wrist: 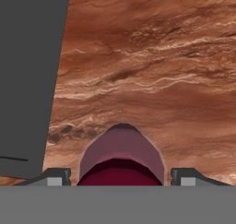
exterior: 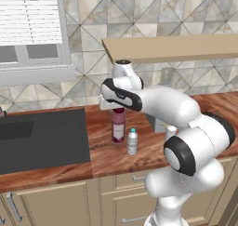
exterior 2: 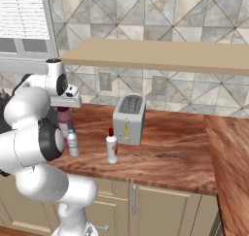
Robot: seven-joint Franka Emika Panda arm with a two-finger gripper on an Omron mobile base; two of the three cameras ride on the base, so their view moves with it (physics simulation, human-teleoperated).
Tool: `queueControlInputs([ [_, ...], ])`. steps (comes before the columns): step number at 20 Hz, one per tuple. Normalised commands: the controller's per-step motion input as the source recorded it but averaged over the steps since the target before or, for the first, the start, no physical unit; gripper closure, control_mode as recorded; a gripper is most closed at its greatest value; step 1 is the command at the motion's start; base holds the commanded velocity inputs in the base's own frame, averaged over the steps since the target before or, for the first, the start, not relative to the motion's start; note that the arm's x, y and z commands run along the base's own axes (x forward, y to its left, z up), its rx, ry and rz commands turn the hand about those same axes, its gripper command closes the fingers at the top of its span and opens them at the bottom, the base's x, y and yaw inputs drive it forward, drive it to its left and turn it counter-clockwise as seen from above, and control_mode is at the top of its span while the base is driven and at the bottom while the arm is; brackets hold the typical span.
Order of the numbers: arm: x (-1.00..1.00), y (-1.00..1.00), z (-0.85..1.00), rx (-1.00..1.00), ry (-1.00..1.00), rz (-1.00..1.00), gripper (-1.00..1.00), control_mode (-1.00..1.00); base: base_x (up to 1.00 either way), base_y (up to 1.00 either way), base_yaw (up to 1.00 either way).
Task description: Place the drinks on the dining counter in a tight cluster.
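Observation:
A wide dark-purple bottle (exterior: 118, 127) (exterior 2: 63, 122) with a maroon cap (wrist: 120, 170) stands on the reddish-brown wood countertop (exterior: 107, 160), just right of the sink. My gripper (exterior: 118, 108) (exterior 2: 65, 106) (wrist: 120, 177) reaches down over it, and its two fingertips (wrist: 57, 177) sit open on either side of the cap, not touching it. A small clear bottle (exterior: 132, 141) (exterior 2: 73, 143) with a blue cap stands close in front of it. Further right, a slim white bottle (exterior 2: 112, 147) with a red cap stands before the toaster. The dining counter (exterior 2: 231, 152) runs toward me at the far right.
The dark sink basin (exterior: 42, 136) lies left of the bottles. A silver toaster (exterior 2: 129, 118) stands against the tiled wall. A pale wall shelf (exterior: 172, 47) (exterior 2: 160, 55) hangs above the counter. Cream cabinets (exterior 2: 160, 206) sit below it, and a window with blinds (exterior: 30, 20) is at the left.

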Motion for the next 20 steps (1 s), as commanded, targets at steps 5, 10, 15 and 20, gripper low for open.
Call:
queueControlInputs([
  [5,-0.09,0.18,0.46,0.01,-0.01,0.02,1.00,-1.00,0.00,0.00,0.00],
  [10,-0.26,0.04,0.56,0.00,0.10,0.06,1.00,-1.00,0.00,0.00,0.00],
  [15,-0.50,0.00,0.41,0.00,0.12,0.09,1.00,-1.00,0.00,0.00,0.00],
  [20,-0.82,0.00,0.27,0.00,-0.03,0.08,1.00,-1.00,0.00,0.00,0.00],
])
